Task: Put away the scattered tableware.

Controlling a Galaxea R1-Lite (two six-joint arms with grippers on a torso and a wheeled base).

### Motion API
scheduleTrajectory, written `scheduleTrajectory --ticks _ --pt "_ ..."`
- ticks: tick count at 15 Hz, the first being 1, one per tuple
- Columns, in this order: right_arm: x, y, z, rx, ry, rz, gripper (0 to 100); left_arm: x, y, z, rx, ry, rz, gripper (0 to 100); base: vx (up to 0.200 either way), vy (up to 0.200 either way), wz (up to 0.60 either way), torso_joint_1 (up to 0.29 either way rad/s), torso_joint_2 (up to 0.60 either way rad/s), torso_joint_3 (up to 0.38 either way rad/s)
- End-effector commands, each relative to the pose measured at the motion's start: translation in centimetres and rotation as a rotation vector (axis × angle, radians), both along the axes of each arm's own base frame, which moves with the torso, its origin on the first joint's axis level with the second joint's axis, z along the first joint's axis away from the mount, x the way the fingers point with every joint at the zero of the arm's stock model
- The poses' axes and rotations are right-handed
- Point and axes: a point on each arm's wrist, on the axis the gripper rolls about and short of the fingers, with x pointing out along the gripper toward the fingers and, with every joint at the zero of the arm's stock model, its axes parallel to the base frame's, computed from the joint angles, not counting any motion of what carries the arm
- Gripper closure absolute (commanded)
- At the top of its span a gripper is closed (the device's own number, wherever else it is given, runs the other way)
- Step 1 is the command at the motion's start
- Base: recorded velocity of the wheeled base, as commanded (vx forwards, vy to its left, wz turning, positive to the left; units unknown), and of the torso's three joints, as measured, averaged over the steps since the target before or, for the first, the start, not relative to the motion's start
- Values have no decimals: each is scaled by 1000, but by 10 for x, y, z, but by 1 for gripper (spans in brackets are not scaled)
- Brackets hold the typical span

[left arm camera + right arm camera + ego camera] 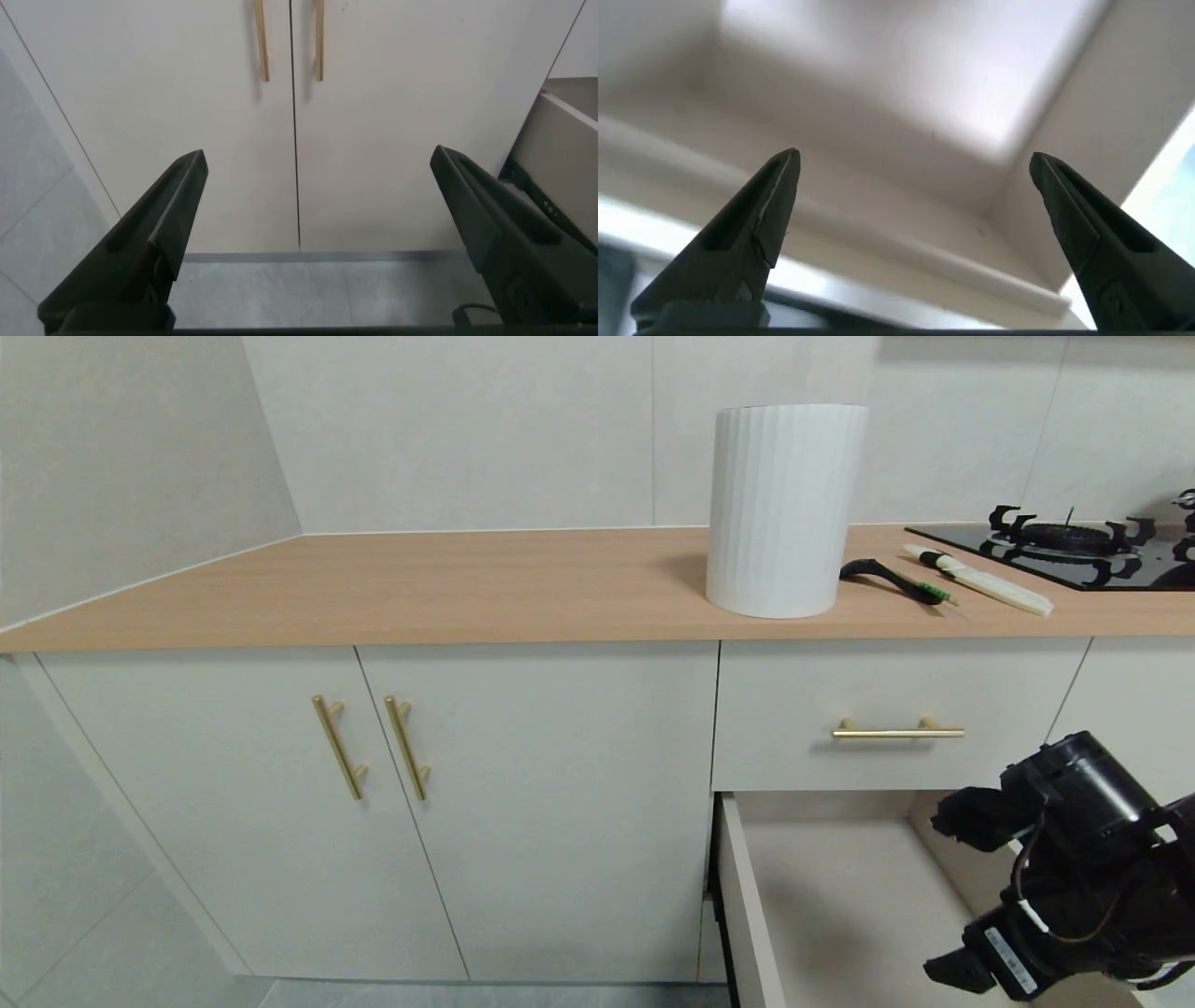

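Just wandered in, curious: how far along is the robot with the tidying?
Done: the lower drawer is pulled open. In hand: nothing; the right gripper hangs open over the drawer, the left gripper is open too. Remaining: the black-handled utensil and white knife lie on the counter near the white canister.

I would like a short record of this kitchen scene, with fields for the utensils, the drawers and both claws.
on counter: white ribbed container, black-handled utensil, white knife
utensil position: lying side by side, between the container and the gas stove
lower drawer: pulled open
upper drawer: shut
right claw: open, over the lower drawer
left claw: open, facing the cupboard doors
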Motion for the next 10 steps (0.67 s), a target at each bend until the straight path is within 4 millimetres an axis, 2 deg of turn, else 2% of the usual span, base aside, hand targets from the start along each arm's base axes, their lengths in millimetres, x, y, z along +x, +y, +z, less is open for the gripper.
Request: scheduleTrajectory --ticks 1,4,10 --pt "3 0 15 58 -64 -50 0 0 0 0 0 0 0 0 0 0 0 0 0 0" --pt "2 -3 32 128 -127 -75 0 0 0 0 0 0 0 0 0 0 0 0 0 0" --pt "9 -10 37 146 -192 -113 0 0 0 0 0 0 0 0 0 0 0 4 -19 -12"
